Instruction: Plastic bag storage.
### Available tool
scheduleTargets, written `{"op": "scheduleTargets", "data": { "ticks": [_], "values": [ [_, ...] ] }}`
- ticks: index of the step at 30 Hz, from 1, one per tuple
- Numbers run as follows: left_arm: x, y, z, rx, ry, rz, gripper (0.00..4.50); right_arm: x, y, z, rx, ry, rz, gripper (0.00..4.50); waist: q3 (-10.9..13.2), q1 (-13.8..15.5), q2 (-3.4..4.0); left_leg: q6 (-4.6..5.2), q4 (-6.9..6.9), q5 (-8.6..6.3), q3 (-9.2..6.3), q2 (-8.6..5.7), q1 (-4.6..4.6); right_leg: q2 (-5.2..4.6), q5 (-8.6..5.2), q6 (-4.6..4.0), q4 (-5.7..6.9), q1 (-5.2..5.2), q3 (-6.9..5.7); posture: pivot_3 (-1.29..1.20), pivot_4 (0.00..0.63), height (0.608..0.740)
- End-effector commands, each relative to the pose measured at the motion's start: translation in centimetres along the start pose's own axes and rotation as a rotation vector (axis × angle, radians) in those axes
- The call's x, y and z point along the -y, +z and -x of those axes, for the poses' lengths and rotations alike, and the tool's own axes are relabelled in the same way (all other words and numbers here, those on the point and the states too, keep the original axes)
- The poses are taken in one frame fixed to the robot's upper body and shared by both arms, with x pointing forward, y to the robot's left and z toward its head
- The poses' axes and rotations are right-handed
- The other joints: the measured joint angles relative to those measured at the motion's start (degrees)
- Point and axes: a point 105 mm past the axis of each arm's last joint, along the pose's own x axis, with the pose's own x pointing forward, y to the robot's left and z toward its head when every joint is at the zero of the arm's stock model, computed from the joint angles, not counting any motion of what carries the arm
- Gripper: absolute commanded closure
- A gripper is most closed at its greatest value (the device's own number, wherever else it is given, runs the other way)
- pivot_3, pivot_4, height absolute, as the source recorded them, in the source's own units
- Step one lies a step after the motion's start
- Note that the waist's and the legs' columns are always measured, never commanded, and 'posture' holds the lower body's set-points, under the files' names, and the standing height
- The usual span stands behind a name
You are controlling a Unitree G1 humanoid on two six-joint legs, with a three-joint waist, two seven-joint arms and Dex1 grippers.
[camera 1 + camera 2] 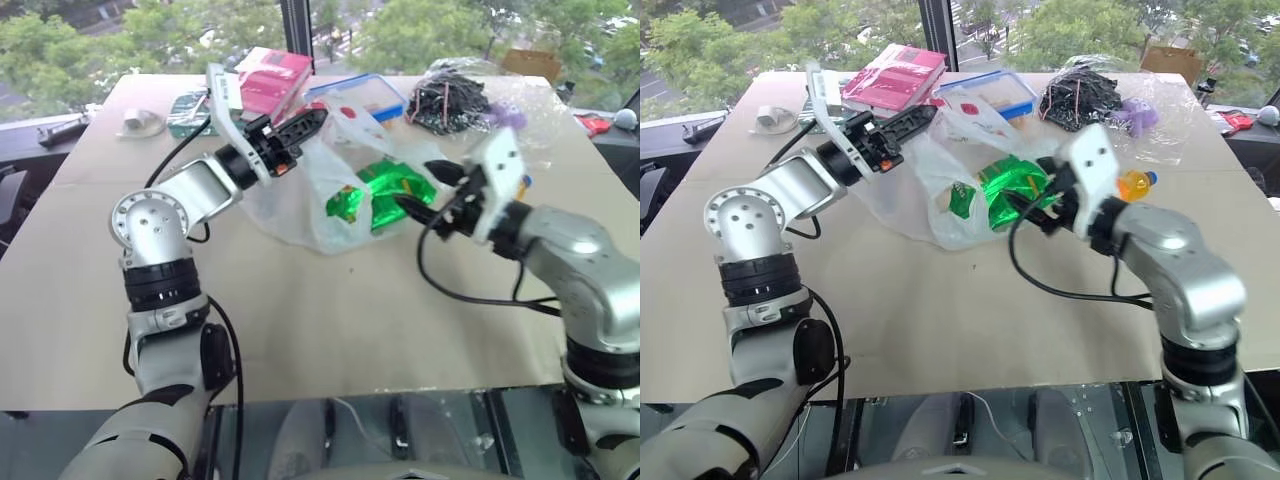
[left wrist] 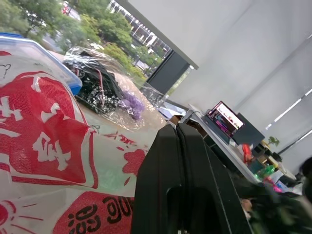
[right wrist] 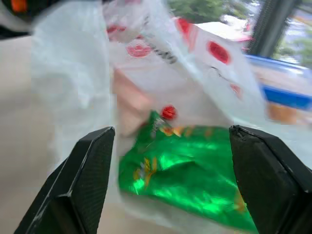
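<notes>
The large, thin, translucent white plastic bag with its red-and-white print lies in the middle of the beige worktop, with its top edge lifted. The left hand has its two black fingers pressed together, and the film appears to be pinched between them. That would explain why this side of the bag rises off the worktop instead of slumping flat. Held up like this, the bag likely keeps its mouth open for putting things in.

A shiny green foil snack packet rests inside the bag, its weight probably anchoring the lower part while the top is pulled.

The right hand sits just beside the bag at the packet's side, with its fingers spread wide and nothing between them. It seems to have just let go of the packet.

Behind the bag are a pink box, a blue-rimmed clear plastic container and a bundle of black cables in clear wrap, away from the work.
</notes>
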Motion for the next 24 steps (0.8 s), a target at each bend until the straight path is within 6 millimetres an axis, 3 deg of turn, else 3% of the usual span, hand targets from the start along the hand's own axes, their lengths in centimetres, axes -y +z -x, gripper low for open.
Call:
{"op": "scheduleTargets", "data": {
  "ticks": [1,4,9,12,17,20,24],
  "values": [
    [0.8,1.1,-0.1,0.046,-0.017,-0.030,4.50,5.1,0.1,2.2,-0.018,-0.274,-0.031,0.21,0.0,-0.1,0.00,0.05,0.00,-0.03,0.01,-0.01,0.04,0.00,0.00,0.00,0.00,0.03,0.01,0.00,0.150,0.740],
    [0.9,1.0,-0.3,0.045,-0.018,-0.030,4.50,8.4,-1.3,2.4,-0.130,-0.402,0.055,0.03,0.0,-0.1,0.00,0.06,0.03,-0.03,0.05,-0.09,0.11,0.02,0.00,0.00,0.00,0.10,0.04,0.00,0.150,0.740],
    [0.7,0.8,-0.3,0.043,-0.009,-0.028,4.50,14.6,-4.5,0.4,-0.207,-0.607,-0.228,0.03,0.0,-0.7,0.01,-0.02,0.05,0.02,0.22,-0.11,0.14,0.08,0.00,0.01,-0.03,0.09,0.18,0.00,0.150,0.740],
    [1.1,0.6,-0.1,0.048,-0.012,-0.023,4.50,17.7,-6.2,-1.3,-0.261,-0.753,-0.216,0.03,0.0,-0.7,0.02,-0.18,0.00,0.12,0.15,-0.09,0.08,0.10,0.00,0.00,-0.05,0.05,0.14,0.00,0.150,0.740],
    [1.1,0.5,0.3,0.055,-0.001,-0.018,4.50,18.4,-7.9,-3.4,-0.317,-0.810,-0.210,0.03,0.0,-0.4,0.02,-0.19,-0.22,0.13,0.21,-0.06,-0.05,0.06,0.00,0.00,-0.24,-0.09,0.18,0.00,0.150,0.740],
    [1.1,0.5,0.4,0.058,0.005,-0.014,4.50,18.0,-10.1,-3.0,-0.479,-0.849,-0.126,0.03,0.0,-0.3,0.02,-0.20,-0.33,0.13,0.19,-0.01,-0.13,0.00,0.00,0.00,-0.32,-0.13,0.14,0.00,0.150,0.740],
    [1.0,0.5,0.6,0.058,0.008,-0.008,4.50,16.8,-10.4,-1.8,-0.526,-0.813,-0.151,0.03,0.0,-0.2,0.02,-0.21,-0.30,0.13,0.17,0.00,-0.12,-0.01,0.00,0.00,-0.29,-0.12,0.13,0.00,0.150,0.740]
  ]
}}
